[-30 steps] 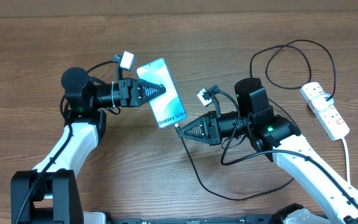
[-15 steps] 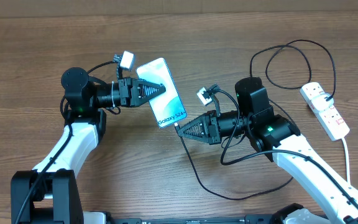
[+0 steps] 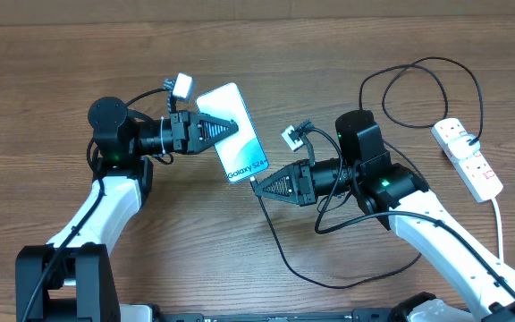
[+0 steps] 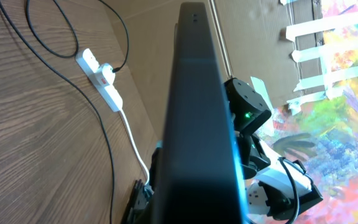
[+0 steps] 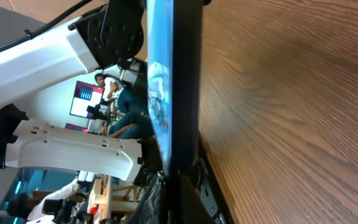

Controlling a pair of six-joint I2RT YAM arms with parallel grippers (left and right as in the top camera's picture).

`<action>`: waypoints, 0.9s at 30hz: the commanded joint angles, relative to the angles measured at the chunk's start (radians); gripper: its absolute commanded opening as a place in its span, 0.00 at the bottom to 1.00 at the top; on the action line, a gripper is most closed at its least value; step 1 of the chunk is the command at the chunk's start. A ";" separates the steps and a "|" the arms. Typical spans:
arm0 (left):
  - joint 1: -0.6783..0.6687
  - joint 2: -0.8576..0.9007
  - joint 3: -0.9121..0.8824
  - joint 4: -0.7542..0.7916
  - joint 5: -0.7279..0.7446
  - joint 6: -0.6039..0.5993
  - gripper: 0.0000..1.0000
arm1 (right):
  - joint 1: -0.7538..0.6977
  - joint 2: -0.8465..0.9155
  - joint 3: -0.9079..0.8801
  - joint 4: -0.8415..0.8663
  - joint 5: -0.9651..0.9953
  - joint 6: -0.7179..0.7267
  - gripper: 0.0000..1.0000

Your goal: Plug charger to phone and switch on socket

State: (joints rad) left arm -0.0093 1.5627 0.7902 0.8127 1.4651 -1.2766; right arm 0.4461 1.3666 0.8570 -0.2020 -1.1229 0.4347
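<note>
Wood-grained desk [image 3: 52, 63] is filling the overhead view, with a cardboard wall and taped paper showing behind it in the left wrist view. I am holding the phone [image 3: 242, 150] off the desk with the left pincer [image 3: 226, 128], which is clamped across its upper half from 9 o'clock. That grip is leaving the lower end, and so the port, free and pointing toward 5 o'clock. The screen is facing up, and along that lower end I am reading "Galaxy S24", followed by a small mark I cannot make out. The right pincer [image 3: 262, 185] is coming in from 4 o'clock, closed, as far as I can judge, on the connector tip of the charger [image 3: 280, 252]. Its cable is trailing off toward 6 o'clock and looping round to the right. The tip is meeting the phone's lower edge, and both wrist views are showing only the phone's dark edge, so I cannot tell whether it is seated. The socket [image 3: 468, 159] is lying well apart at 3 o'clock, its white cord [image 3: 499, 224] running toward 5 o'clock. A white plug seems to be sitting in it, and its red-marked switches are too small to read.
</note>
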 commanded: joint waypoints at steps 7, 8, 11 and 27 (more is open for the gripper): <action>-0.005 0.005 0.026 0.011 -0.005 -0.006 0.04 | 0.005 0.005 0.015 0.022 -0.023 0.011 0.04; -0.005 0.005 0.026 0.011 -0.005 -0.006 0.04 | 0.005 0.005 0.015 0.025 -0.023 0.011 0.04; -0.005 0.005 0.026 0.011 -0.005 -0.006 0.04 | 0.005 0.005 0.015 0.041 -0.023 0.011 0.04; -0.013 0.005 0.026 0.011 0.029 -0.002 0.04 | 0.005 0.005 0.015 0.081 0.055 0.011 0.04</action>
State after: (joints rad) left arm -0.0090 1.5627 0.7925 0.8158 1.4616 -1.2835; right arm 0.4477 1.3666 0.8570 -0.1417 -1.1152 0.4446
